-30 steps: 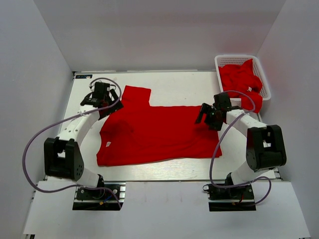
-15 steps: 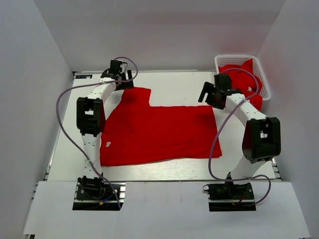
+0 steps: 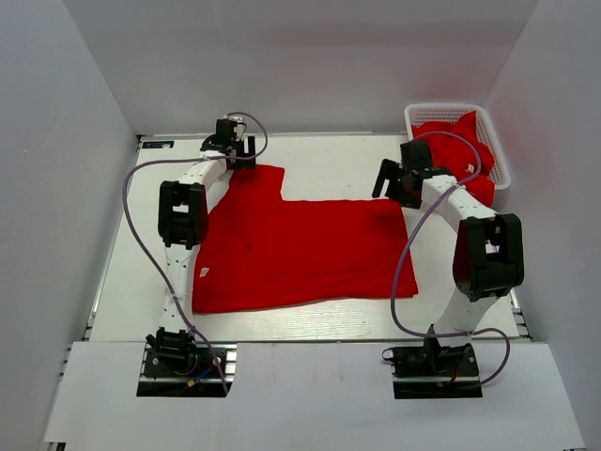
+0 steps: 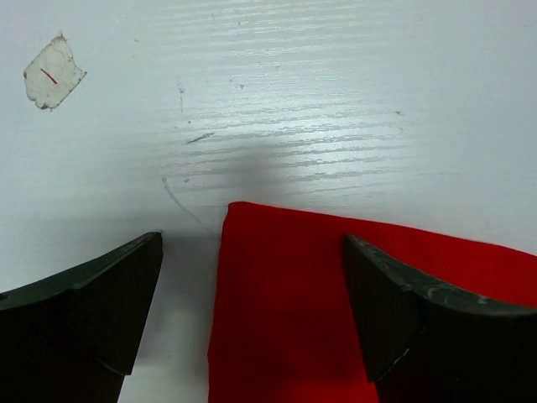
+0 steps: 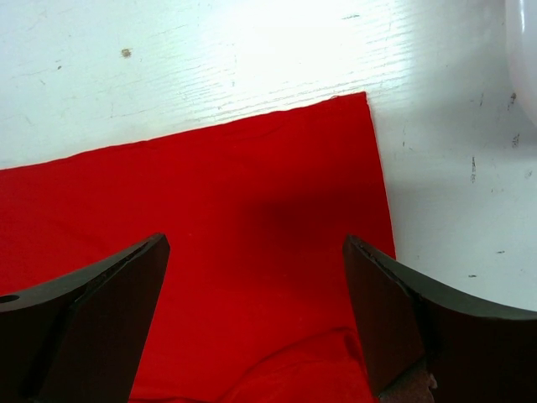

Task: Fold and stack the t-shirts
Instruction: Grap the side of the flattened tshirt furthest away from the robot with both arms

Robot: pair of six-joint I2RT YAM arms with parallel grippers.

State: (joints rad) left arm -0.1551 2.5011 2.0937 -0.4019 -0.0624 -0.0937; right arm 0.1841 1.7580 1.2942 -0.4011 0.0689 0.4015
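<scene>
- White wood-grain table, scuffed and scratched, filled the workspace between plain white walls.
- Red t-shirt lay spread flat across the middle of the table, sideways to the arms. One short sleeve jutted toward the far left, and a straight edge ran down the right side.
- White plastic lattice basket sat in the far right corner of the table, just beyond the spread shirt's far right corner. A crumpled heap of red t-shirts filled it and rose above the rim.
- Left arm stretched out away from its base along the shirt's left edge. Right arm reached likewise up the right side.
- Left gripper hovered over the sleeve's far left corner with its jaws spread wide and nothing held. In the left wrist view that corner lay between the two dark fingers. One finger stood over bare table and the other over red cloth.
- Right gripper was also parted and empty, poised over the shirt's far right corner. Both fingers stood over cloth, and a low ripple in the fabric showed at the bottom of the right wrist view. Contact with the cloth could not be judged for the left gripper.
- Small white label showed on the shirt near its left edge, toward the near side.
- Torn white sticker with a red mark lay on bare table, well clear of the sleeve corner.
</scene>
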